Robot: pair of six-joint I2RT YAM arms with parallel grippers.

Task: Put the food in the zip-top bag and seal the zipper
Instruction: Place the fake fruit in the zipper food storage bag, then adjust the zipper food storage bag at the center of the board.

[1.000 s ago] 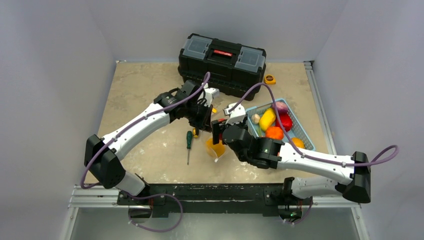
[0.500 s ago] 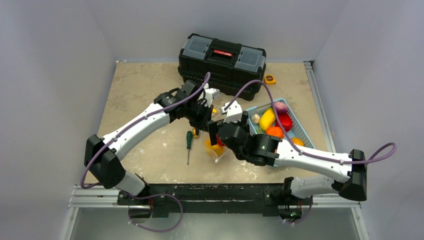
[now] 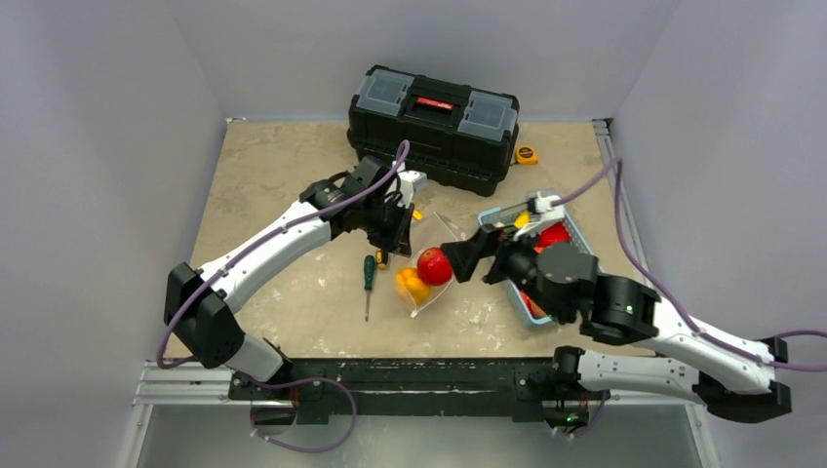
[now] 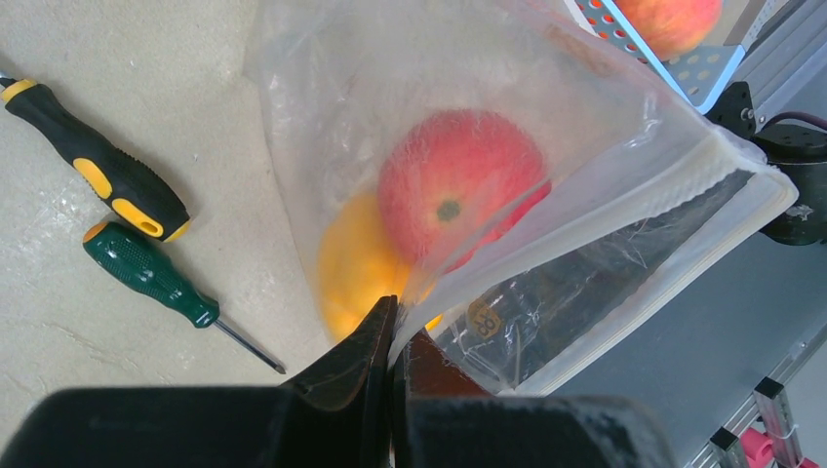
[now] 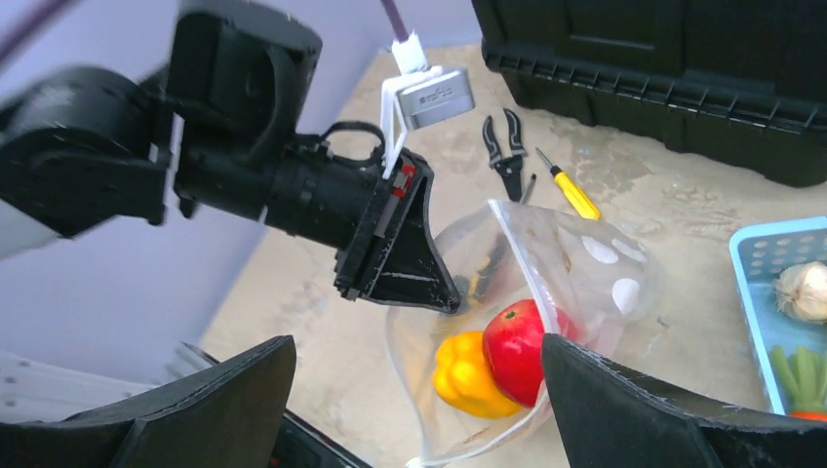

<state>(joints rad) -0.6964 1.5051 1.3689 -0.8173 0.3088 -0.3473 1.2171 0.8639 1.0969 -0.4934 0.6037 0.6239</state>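
Clear plastic zip-top bag (image 3: 429,265) sits on the table (image 3: 293,175), zipper (image 4: 727,161) unsealed, with a red fruit (image 4: 458,185) and yellow pepper (image 5: 466,375) inside it. Left hand (image 4: 395,331) pinches the bag's rim; right hand (image 5: 417,356), spread wide and holding nothing, hovers just right of the bag

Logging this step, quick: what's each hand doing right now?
Left hand: closed, pinching the zip-top bag rim.
Right hand: open, holding nothing.

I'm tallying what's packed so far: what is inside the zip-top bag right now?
Inside the zip-top bag sit a red fruit and a yellow pepper, touching. Whatever might lie beneath them is covered.
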